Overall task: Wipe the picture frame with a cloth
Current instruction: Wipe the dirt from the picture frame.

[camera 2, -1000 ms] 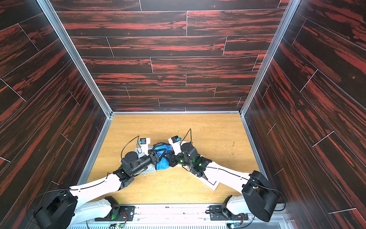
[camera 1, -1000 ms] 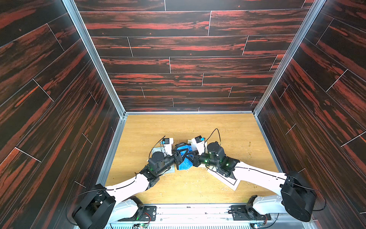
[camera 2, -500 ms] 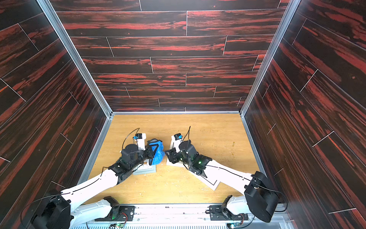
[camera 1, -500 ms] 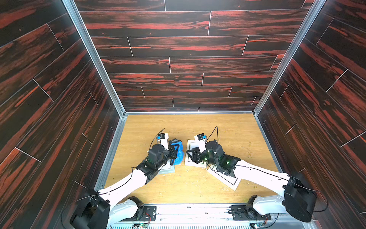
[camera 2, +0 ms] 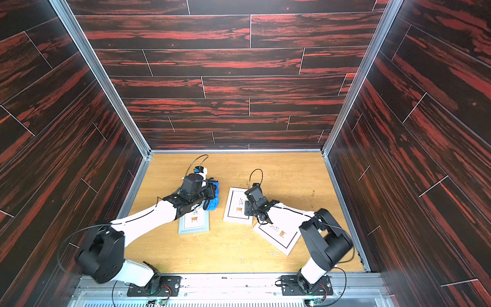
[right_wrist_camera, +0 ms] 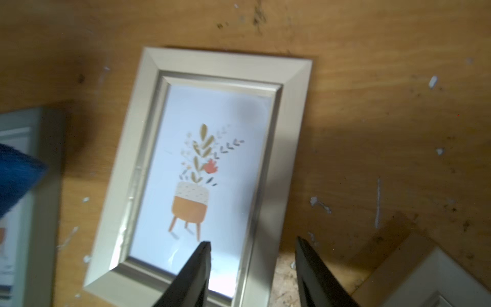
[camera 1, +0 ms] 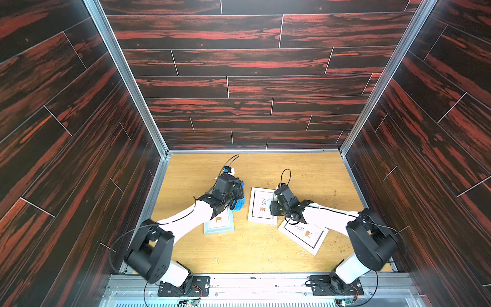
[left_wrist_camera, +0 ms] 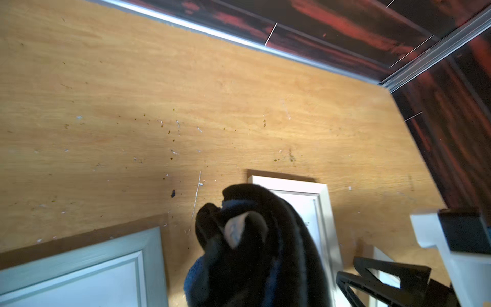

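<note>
A silver frame [right_wrist_camera: 130, 159] lies flat and slightly skewed on the scuffed wooden table [right_wrist_camera: 372, 119]. Its print [right_wrist_camera: 191, 202] shows a leafy plant with 1 red flower in an orange-and-white pot on 3 legs. The right gripper [right_wrist_camera: 252, 240] is above one short end of this frame. Its 2 black fingers [right_wrist_camera: 195, 273] stand well apart, 1 over the glass and 1 past the frame's long edge. A blurred blue cloth [right_wrist_camera: 13, 175] overlaps a grey-green frame [right_wrist_camera: 45, 226] at the picture's edge. The corner of a cream frame [right_wrist_camera: 425, 279] shows near the outer finger. White flecks and dark specks dot the table.
</note>
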`<state>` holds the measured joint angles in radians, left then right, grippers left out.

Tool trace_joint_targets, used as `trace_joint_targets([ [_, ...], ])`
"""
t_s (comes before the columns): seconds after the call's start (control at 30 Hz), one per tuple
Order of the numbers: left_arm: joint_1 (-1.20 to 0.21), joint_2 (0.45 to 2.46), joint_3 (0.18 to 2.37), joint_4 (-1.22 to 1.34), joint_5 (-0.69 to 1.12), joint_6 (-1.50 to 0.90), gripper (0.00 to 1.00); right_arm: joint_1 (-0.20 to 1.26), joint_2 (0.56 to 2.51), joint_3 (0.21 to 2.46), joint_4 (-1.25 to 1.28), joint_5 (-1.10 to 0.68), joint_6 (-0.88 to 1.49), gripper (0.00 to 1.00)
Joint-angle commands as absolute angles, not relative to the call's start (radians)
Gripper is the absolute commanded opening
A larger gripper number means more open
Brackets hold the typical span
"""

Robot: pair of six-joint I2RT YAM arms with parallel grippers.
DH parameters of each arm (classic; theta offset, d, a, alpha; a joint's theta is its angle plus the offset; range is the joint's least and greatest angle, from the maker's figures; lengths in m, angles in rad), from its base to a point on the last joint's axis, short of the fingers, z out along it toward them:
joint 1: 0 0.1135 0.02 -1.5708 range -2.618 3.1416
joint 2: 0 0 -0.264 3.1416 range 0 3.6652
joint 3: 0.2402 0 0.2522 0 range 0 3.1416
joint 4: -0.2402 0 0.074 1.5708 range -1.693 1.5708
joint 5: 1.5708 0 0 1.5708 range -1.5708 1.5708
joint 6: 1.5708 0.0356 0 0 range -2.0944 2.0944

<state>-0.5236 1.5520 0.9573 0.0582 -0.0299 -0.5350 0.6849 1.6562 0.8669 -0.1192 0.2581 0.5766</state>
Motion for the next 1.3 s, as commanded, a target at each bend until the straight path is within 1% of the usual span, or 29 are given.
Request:
trace_joint_targets([
  [0.0,-0.528,1.627,1.052,0.02,-0.026,-0.505,0.0,0.681,1.693,0.901,-0.131,0.258,0.599,0.53],
  [0.27,-0.56,1.89,1.247,-0.002,0.025,-0.504,0.0,0.68,1.757,0.891,-0.123,0.255,0.61,0.48],
  [0.37,-0.577,1.971,1.313,-0.047,0.046,-0.507,0.0,0.68,1.771,0.881,-0.102,0.227,0.611,0.42],
  [0.43,-0.577,2.03,1.39,-0.196,0.079,-0.504,0.0,0.68,1.78,0.888,-0.102,0.226,0.611,0.35],
  [0.5,-0.578,2.058,1.401,-0.286,0.069,-0.489,0.0,0.68,1.79,0.903,-0.121,0.245,0.621,0.3],
  [0.57,-0.579,2.043,1.351,-0.304,0.068,-0.491,0.0,0.678,1.799,0.919,-0.138,0.268,0.632,0.25],
  [0.63,-0.585,1.989,1.252,-0.274,0.092,-0.501,0.0,0.679,1.811,0.935,-0.152,0.29,0.641,0.2],
  [0.7,-0.593,1.941,1.173,-0.26,0.11,-0.523,0.0,0.678,1.828,0.951,-0.169,0.308,0.649,0.2],
  [0.77,-0.599,1.911,1.126,-0.246,0.13,-0.55,0.0,0.679,1.842,0.962,-0.175,0.307,0.648,0.15],
  [0.87,-0.595,1.918,1.167,-0.258,0.097,-0.566,0.0,0.68,1.84,0.953,-0.166,0.291,0.648,0.1],
  [0.9,-0.586,1.932,1.206,-0.279,0.065,-0.56,0.0,0.68,1.836,0.951,-0.168,0.29,0.651,0.09],
  [1.0,-0.536,2.007,1.34,-0.31,0.042,-0.546,0.0,0.682,1.828,0.948,-0.179,0.294,0.652,0.07],
  [1.07,-0.513,2.066,1.428,-0.368,0.05,-0.534,0.0,0.685,1.824,0.946,-0.177,0.292,0.651,0.06],
  [1.13,-0.519,2.102,1.501,-0.479,0.022,-0.532,0.0,0.685,1.829,0.946,-0.175,0.294,0.656,0.06],
  [1.17,-0.538,2.097,1.503,-0.509,0.028,-0.546,0.0,0.685,1.833,0.947,-0.175,0.294,0.659,0.06],
  [1.27,-0.624,2.016,1.348,-0.434,0.034,-0.593,0.0,0.686,1.842,0.941,-0.176,0.3,0.675,0.05],
])
